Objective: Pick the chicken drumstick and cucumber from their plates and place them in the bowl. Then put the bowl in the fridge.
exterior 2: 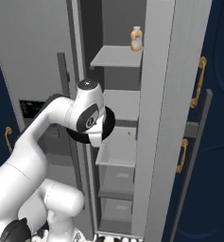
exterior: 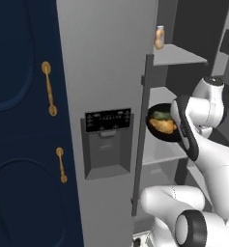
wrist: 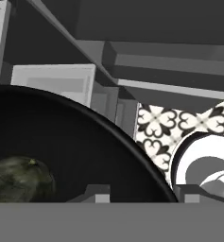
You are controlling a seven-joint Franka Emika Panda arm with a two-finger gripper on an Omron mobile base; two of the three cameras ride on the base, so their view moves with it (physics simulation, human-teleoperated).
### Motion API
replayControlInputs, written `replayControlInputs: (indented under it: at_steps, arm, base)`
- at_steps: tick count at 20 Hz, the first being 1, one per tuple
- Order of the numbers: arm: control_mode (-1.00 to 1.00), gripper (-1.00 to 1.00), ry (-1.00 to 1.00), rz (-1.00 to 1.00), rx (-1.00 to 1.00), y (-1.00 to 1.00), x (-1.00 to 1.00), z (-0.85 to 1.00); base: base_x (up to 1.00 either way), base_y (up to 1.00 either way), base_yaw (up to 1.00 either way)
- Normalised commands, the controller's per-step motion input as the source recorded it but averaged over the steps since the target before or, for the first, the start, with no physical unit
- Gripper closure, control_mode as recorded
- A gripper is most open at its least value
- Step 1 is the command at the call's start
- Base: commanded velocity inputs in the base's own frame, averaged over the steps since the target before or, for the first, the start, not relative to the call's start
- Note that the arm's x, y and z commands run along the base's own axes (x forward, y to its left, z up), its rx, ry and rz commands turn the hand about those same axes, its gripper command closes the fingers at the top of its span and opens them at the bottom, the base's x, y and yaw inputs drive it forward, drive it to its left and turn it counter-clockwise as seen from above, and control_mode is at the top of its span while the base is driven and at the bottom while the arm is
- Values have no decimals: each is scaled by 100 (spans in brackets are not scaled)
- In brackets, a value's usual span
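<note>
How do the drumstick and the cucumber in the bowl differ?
The drumstick is golden-orange and lumpy; the cucumber is dark green and smoother. The drumstick shows more surface and sits lower in the left base view; the cucumber sits above it. Both lie in the black bowl at the fridge shelves.

The white arm reaches from the lower left into the open fridge, its wrist in front of the black bowl beside a grey middle shelf. A small bottle stands on the top shelf.
</note>
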Motion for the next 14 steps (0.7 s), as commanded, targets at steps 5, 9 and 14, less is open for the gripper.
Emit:
replayControlInputs:
  at_steps: [5, 9, 14]
  arm:
    - [100, 100, 0, 0, 0, 0, 0, 0]
    - [100, 100, 0, 0, 0, 0, 0, 0]
    - [-100, 100, 0, -1, -7, 0, -29, -6]
  base:
    - [21, -19, -2]
    - [0, 0, 0]
    - [-2, 0, 0]
